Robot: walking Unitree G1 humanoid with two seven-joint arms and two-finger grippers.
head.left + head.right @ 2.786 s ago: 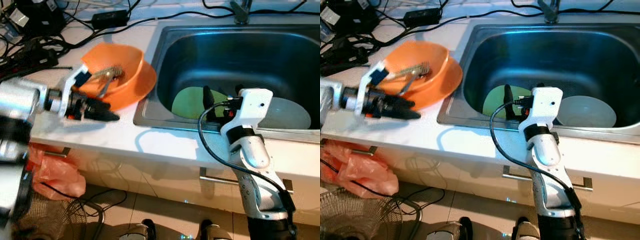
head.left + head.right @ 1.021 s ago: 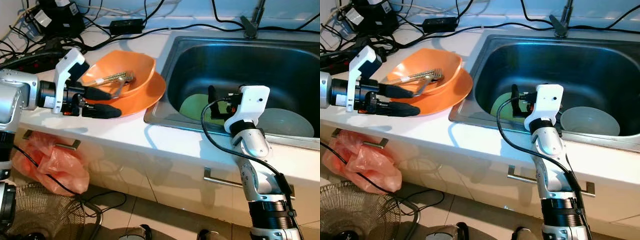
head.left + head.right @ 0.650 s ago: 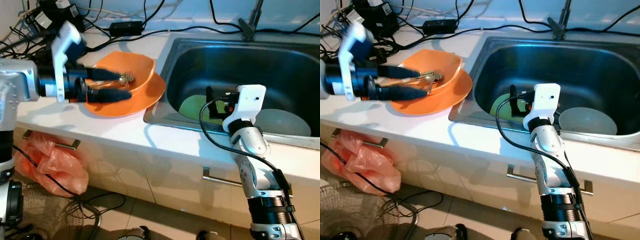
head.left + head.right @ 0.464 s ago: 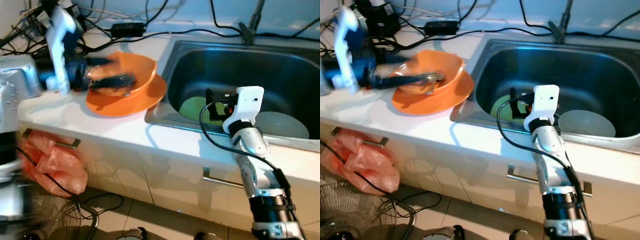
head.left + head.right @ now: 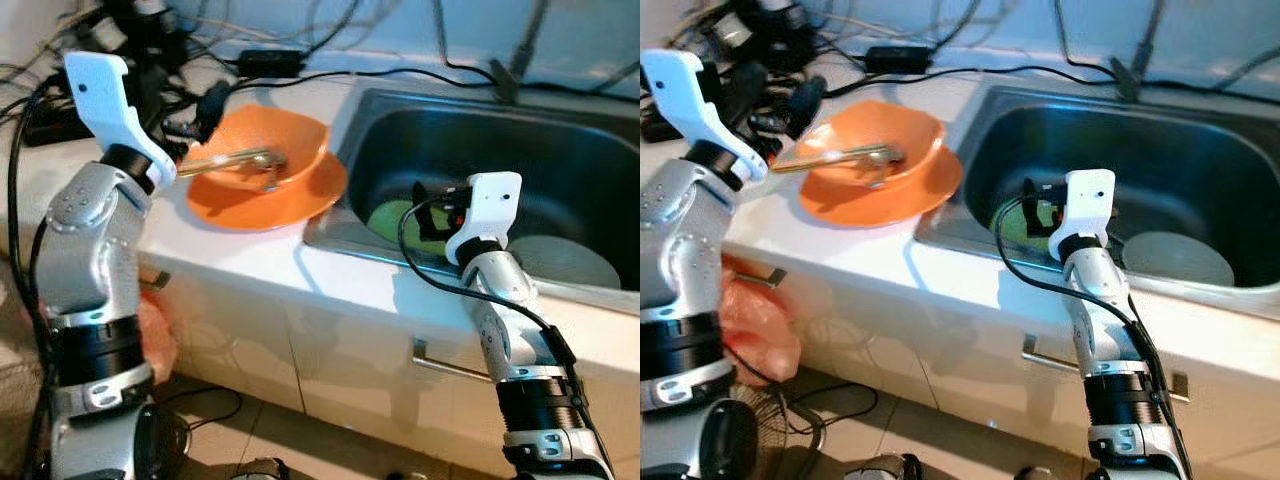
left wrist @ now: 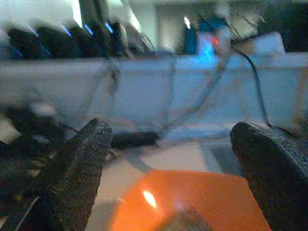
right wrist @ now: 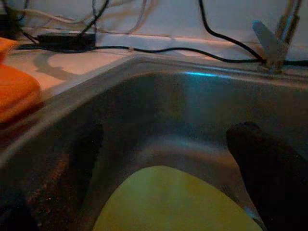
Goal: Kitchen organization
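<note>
Two orange dishes, a bowl nested on a plate, sat on the table just beside the sink, with a metal utensil lying across the bowl and poking past its rim. The left pincer hung over the bowl's far left side, its fingers spread wide in the left wrist view, nothing between them. The right pincer reached over the sink's near edge, its fingers also apart, above a green plate on the sink floor; a white dish lay beside that plate.

A likely slip was a finger catching the utensil's handle and flipping it out, or nudging the bowl off its plate toward the sink edge. Cables and black boxes crowded the table behind the bowl, so a reach from that side could snag. Open table lay at the front; inside the sink, the right pincer had ample room to its right.
</note>
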